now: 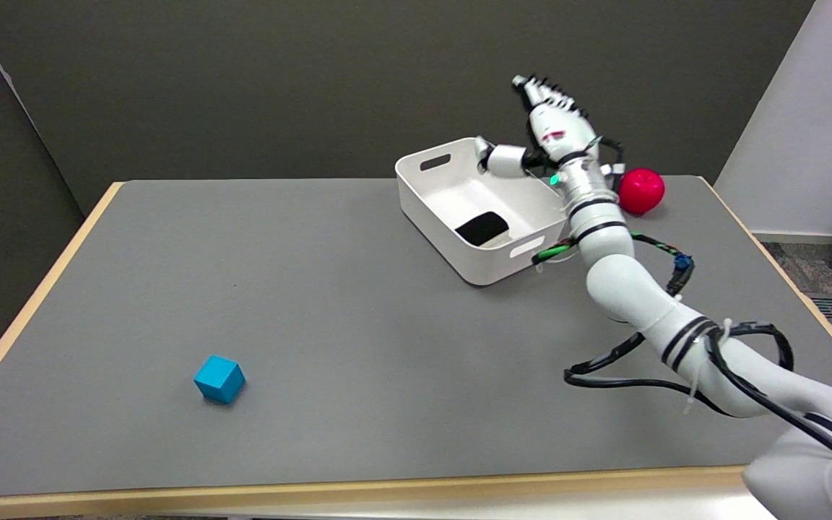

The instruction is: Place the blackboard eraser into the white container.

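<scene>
A dark grey wall backs a wide grey table (315,303) edged in pale wood, with a lighter wall panel at the right. The right arm (625,282) reaches in from the lower right, cables looped along it, and rises over the far right part of the table. There the white container (427,206) sits, a rectangular tub with slot handles, turned at an angle to the table edges. Above its far right corner the right hand (549,126) is held up in the air, fingers extended and apart, thumb stuck out to the left over the tub, with nothing in its grasp. A red ball (641,191) lies just behind the arm, near the container, and a blue cube (219,378) rests well apart at the near left.

Inside the container, on its floor toward the near corner, lies a black block that is probably the blackboard eraser (483,227), though its shape is hard to read here. It lies below and to the near left of the hand, apart from it. Judged so, the placing looks done, and what remains is to draw the hand clear without catching the rim.
</scene>
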Robot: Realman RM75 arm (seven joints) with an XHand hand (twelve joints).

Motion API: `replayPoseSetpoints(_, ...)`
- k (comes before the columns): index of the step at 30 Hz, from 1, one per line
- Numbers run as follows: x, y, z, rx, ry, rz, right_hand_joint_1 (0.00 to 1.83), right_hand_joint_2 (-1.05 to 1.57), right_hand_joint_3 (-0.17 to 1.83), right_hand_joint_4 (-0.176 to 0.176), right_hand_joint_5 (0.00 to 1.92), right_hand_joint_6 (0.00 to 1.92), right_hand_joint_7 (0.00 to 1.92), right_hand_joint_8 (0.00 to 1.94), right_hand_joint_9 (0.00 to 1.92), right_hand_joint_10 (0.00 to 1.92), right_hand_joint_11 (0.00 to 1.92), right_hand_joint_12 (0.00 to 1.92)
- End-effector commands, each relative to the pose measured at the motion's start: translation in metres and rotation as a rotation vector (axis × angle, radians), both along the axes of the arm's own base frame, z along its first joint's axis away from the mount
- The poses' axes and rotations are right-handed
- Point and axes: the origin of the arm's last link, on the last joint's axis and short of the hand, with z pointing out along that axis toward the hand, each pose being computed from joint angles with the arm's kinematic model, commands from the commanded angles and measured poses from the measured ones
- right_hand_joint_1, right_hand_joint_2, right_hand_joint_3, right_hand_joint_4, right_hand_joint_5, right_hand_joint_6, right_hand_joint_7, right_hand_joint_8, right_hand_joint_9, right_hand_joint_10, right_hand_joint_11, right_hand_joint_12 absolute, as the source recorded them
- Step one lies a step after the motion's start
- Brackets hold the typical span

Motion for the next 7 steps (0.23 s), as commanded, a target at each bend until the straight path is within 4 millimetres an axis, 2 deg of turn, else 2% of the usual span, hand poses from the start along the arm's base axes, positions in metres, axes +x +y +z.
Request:
replayPoseSetpoints(1,0.055,0.101,0.067,-0.071,-0.393,0.514,0.43,0.65,0.95,-0.026,0.08,0.27,0.10,0.25,0.03,0.69,0.06,1.22)
replayPoseSetpoints(4,0.044,0.117,0.087,-0.087,-0.504,0.584,0.42,0.65,0.95,-0.026,0.08,0.28,0.10,0.27,0.05,0.70,0.07,1.23)
replayPoseSetpoints(7,0.029,0.133,0.118,-0.109,-0.629,0.652,0.42,0.66,0.95,-0.025,0.08,0.28,0.11,0.29,0.07,0.71,0.08,1.24)
